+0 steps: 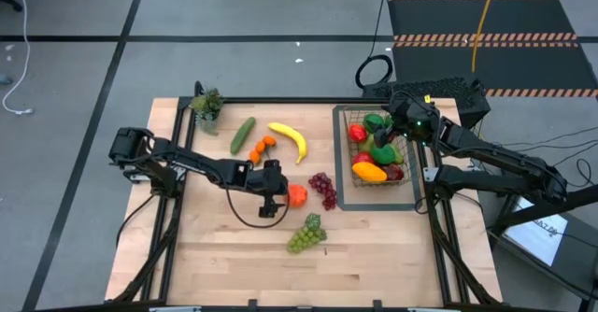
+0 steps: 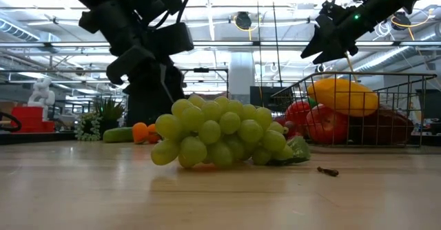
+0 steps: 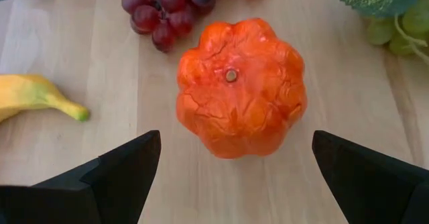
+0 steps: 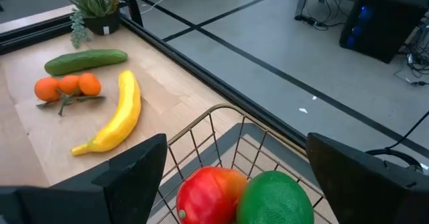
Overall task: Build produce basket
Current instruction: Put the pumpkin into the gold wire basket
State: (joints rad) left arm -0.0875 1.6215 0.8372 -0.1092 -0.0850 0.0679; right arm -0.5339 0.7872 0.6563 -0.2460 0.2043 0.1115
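My left gripper [image 3: 234, 184] is open near the table's middle [image 1: 277, 196]; its fingers are above and just short of an orange-red ribbed fruit [image 3: 240, 86], apart from it. The fruit rests on the wood [image 1: 297, 195]. Purple grapes [image 1: 324, 189], green grapes [image 1: 306, 234], a banana [image 1: 290, 140], oranges [image 1: 263, 147] and a cucumber [image 1: 243, 134] lie on the table. The wire basket [image 1: 348, 153] stands on a dark tray and holds a yellow mango [image 1: 368, 171], red apples and limes. My right gripper [image 4: 234, 177] hovers open over the basket's far end [image 1: 407, 125], above a red apple [image 4: 208, 194] and a lime [image 4: 275, 197].
A small potted plant [image 1: 206, 107] stands at the table's far left corner. The flat dark tray [image 1: 340, 177] under the basket lies by the right edge. Bare wood stretches along the near side, in front of the green grapes [image 2: 220, 133]. A small dark scrap [image 2: 328, 171] lies near them.
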